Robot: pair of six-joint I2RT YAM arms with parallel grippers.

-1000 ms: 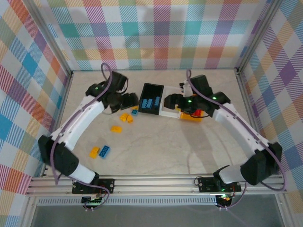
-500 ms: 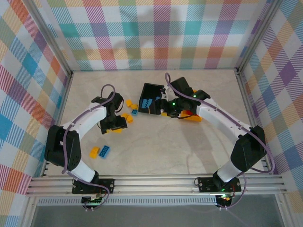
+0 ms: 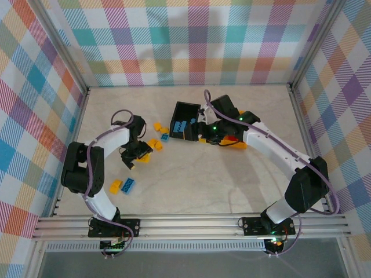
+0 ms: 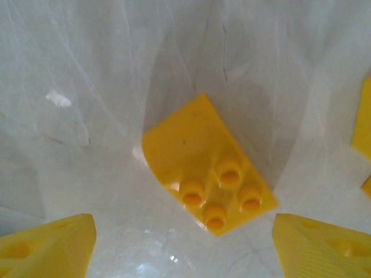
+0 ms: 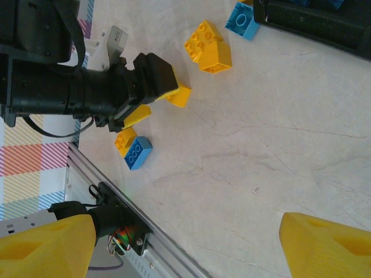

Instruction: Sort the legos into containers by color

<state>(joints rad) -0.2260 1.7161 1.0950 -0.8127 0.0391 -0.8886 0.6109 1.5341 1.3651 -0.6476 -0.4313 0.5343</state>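
Note:
My left gripper (image 3: 137,155) stands open, low over the table. A yellow lego (image 4: 206,168) lies studs-up just ahead of its two yellow fingertips (image 4: 49,249); this lego (image 3: 144,157) is untouched. My right gripper (image 5: 185,246) is open with nothing in it, raised beside the containers (image 3: 207,132). The black container (image 3: 184,110) holds blue legos (image 3: 179,125). The yellow-orange container (image 3: 236,145) shows something red inside. The white container is mostly hidden under my right arm. Loose legos: yellow (image 3: 157,125), blue (image 3: 165,136), yellow (image 3: 155,143), and a yellow (image 3: 116,186) and blue (image 3: 128,185) pair.
Checked walls (image 3: 191,40) close in the table on three sides. An aluminium rail (image 3: 191,223) runs along the near edge. In the right wrist view my left gripper (image 5: 157,104) sits near the yellow and blue pair (image 5: 133,149).
My left gripper has drawn back from beside the black container to the lone yellow lego. My right gripper shifted left toward the black container, then held still.

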